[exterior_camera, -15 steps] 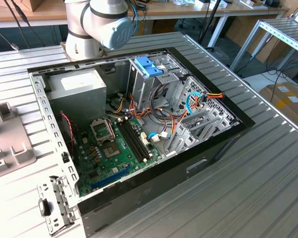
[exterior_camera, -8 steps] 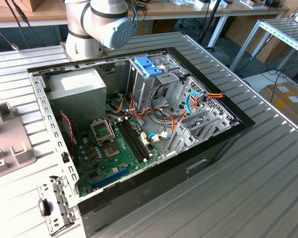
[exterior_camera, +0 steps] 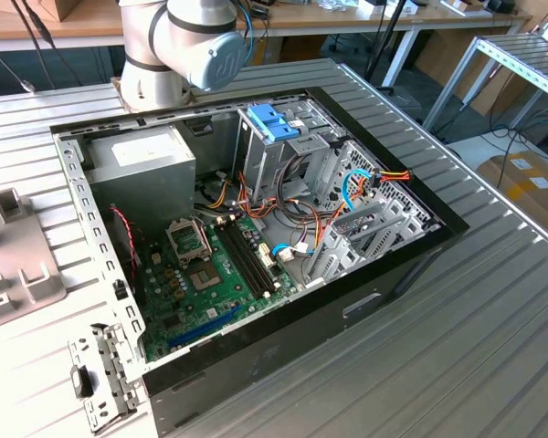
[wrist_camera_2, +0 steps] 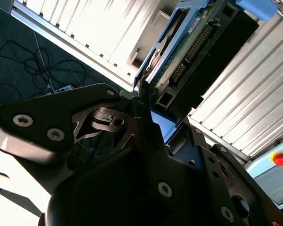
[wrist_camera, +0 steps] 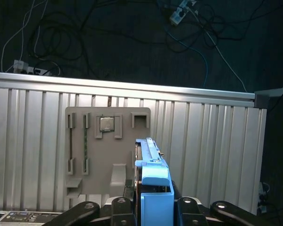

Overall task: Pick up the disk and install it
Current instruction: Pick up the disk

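gripper clenched on the disk: in both wrist views its black fingers press the light-blue carrier rail from either side, with the drive held edge-on between them. in the second wrist view the gripper grips one end of the disk, whose green circuit board and row of connector pins face the camera. in the first wrist view, beyond the disk, lies a grey fixture plate carrying a small square processor, set on the ribbed aluminium table; past the table's edge, cables trail over a dark floor. in the exterior view the arm rises at eleven o'clock of the open computer case. inside the case the power-supply box sits at ten o'clock, the drive cage with its blue latch at twelve o'clock, and the motherboard at seven o'clock.
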Motion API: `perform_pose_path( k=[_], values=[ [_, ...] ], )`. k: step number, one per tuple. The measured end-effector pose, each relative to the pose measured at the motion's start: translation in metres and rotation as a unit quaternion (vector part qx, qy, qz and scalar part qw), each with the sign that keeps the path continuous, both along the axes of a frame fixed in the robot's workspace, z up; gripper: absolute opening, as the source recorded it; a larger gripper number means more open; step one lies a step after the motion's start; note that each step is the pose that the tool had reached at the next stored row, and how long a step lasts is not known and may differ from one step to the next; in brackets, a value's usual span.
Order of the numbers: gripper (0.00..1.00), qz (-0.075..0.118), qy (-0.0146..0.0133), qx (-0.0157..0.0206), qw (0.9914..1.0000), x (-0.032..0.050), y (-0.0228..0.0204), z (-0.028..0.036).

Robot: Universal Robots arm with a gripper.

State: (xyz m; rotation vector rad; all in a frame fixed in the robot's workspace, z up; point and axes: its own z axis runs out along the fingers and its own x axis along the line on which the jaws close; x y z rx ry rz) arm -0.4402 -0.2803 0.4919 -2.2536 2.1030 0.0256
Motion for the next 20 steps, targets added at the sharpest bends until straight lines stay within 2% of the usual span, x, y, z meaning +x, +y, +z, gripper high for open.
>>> perform_pose_path(
  k=[13,20],
  values=[
    [0.37,0.000,0.0001,0.0000,1.00000,0.0166,-0.0014,0.0000],
    [0.37,0.000,0.0003,0.0000,1.00000,0.0292,-0.0017,0.0000]
  ],
)
